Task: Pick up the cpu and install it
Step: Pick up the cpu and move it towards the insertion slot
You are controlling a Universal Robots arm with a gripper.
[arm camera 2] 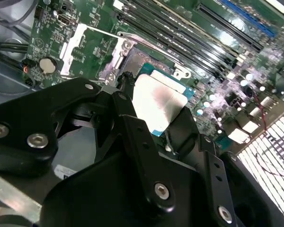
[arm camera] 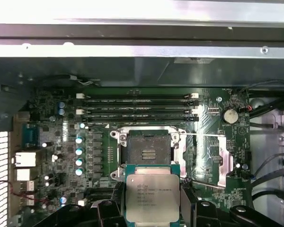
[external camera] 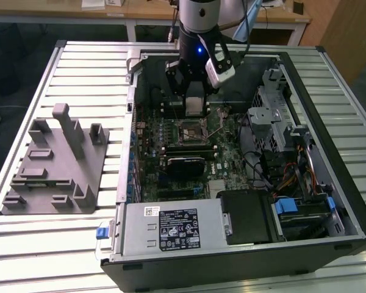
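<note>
The jaws grip the cpu (arm camera: pixel 153 198) by its edges, holding it above the board, just beside the open socket (arm camera: pixel 148 153). Whether it hangs level is hard to tell. Lowered skewed or off-centre, it could bend pins or slip free.

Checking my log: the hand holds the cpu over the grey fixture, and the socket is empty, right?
Not quite. In the exterior view the hand holds the cpu over the motherboard inside the case, not over the grey fixture. The socket is empty.
</note>
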